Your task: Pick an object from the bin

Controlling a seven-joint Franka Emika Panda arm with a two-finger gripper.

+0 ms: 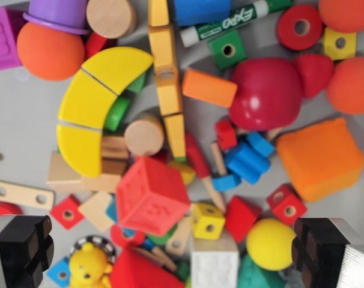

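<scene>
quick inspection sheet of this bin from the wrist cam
surface: grey bin floor, bare only at the wrist view's left
job's things: red embossed cube lies on top, between the fingers; yellow ball near the right finger
clutter: crowded; yellow arch pieces, dark red apple, orange block, green marker
end effector: open, fingers wide apart, holding nothing
cables: nothing seen
surroundings: nothing seen beyond the bin

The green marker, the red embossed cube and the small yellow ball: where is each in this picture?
green marker (pixel 230 23), wrist view, on its labelled barrel.
red embossed cube (pixel 152 196), wrist view, on its top face.
yellow ball (pixel 270 243), wrist view, on its middle.
</scene>
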